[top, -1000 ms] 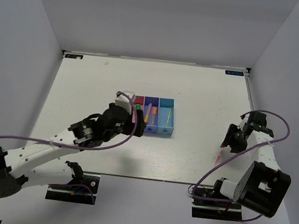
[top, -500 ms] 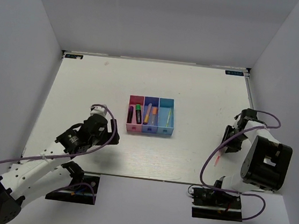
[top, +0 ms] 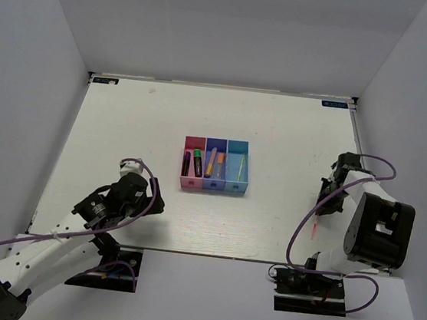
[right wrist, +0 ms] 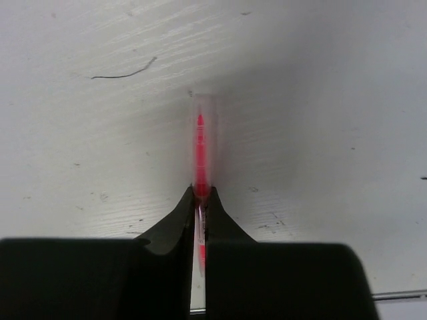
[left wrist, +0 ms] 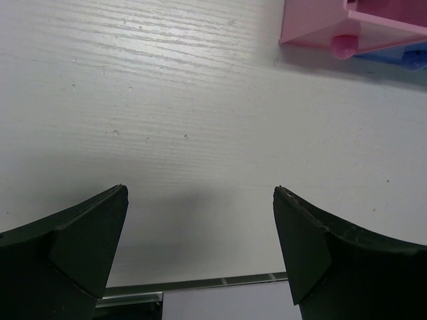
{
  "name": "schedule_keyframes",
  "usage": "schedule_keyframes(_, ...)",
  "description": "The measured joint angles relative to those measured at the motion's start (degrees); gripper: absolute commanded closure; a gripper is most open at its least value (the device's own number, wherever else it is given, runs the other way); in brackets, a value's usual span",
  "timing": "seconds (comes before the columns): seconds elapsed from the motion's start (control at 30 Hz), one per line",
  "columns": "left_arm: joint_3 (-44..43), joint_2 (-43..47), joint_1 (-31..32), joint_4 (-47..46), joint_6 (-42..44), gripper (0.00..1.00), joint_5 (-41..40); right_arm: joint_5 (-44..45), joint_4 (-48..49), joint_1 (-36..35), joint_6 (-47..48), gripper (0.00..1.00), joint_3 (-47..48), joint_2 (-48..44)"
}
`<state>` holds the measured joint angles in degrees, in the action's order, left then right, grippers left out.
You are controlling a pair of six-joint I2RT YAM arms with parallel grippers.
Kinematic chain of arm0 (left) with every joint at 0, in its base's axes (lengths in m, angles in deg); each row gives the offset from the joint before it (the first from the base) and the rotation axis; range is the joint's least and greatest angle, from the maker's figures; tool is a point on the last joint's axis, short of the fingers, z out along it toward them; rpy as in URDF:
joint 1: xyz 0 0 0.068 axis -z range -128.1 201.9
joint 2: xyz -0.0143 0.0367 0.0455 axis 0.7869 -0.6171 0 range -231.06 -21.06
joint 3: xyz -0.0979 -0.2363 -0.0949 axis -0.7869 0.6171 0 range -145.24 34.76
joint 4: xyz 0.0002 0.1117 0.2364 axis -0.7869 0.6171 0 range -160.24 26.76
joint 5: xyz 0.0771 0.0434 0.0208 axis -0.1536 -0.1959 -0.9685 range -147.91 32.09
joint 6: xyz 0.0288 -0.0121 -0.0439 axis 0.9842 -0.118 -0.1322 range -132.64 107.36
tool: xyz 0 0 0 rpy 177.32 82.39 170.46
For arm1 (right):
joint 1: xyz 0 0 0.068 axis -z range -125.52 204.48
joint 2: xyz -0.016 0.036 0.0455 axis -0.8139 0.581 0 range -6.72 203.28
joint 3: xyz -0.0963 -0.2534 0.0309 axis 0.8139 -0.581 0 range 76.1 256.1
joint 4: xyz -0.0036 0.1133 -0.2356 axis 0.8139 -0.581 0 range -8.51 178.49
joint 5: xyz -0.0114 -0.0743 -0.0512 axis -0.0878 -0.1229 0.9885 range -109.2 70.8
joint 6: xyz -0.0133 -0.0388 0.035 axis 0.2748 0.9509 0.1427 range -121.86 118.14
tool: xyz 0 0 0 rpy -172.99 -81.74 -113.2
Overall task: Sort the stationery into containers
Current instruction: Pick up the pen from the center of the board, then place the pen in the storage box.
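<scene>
The containers are a joined row of pink [top: 190, 182], blue [top: 212, 184] and teal [top: 234, 185] bins at mid-table. A purple marker [top: 186, 163] and a green-capped dark marker [top: 197, 162] lie in the pink bin. Two orange-tipped highlighters [top: 210, 161] lie in the blue bin, and a thin yellow pen [top: 240, 167] in the teal one. At the table's right side, the thin pink pen [right wrist: 200, 143] rests on the table with my right gripper [right wrist: 200, 194] shut on it. Its red end [top: 313, 230] pokes out toward the near edge. My left gripper [left wrist: 200, 191] hangs open and holds nothing, near-left of the pink bin [left wrist: 320, 27].
White walls enclose the table on three sides. The table's near edge [left wrist: 200, 283] runs just under my left fingers. A thin dark hair-like mark [right wrist: 123, 72] lies on the table beyond the pink pen. Purple cables loop around both arms.
My left arm has drawn back from the bins toward the near-left, still open. My right gripper has come down over the pink pen and shut on it.
</scene>
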<state>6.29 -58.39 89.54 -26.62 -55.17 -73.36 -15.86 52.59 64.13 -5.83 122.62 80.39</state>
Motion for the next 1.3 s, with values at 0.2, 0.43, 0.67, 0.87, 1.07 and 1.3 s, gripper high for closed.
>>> schedule_keyframes(0.2,0.1,1.0,0.0,2.3,-1.4,0.00,-0.2,-11.5,-0.4,-0.5,2.6,1.00,1.1,0.9)
schedule_keyframes(0.43,0.3,2.0,0.0,3.3,-2.9,0.00,0.0,-28.1,-2.6,-4.1,5.7,1.00,12.6,1.3)
schedule_keyframes(0.67,0.3,0.9,0.0,3.6,-3.2,0.00,0.4,-38.5,5.0,-14.6,0.4,1.00,23.8,6.0)
schedule_keyframes(0.87,-1.6,-0.4,0.0,6.3,-3.4,0.00,0.4,-38.2,13.7,-24.8,-7.0,1.00,31.7,15.5)
schedule_keyframes(1.07,-2.4,-0.1,0.0,8.3,-4.2,0.00,0.3,-31.8,18.9,-30.6,-10.8,1.00,34.4,18.3)
schedule_keyframes(1.3,-2.4,0.1,0.0,10.0,-4.5,0.00,0.2,-27.1,21.3,-32.3,-10.9,0.79,34.2,18.4)
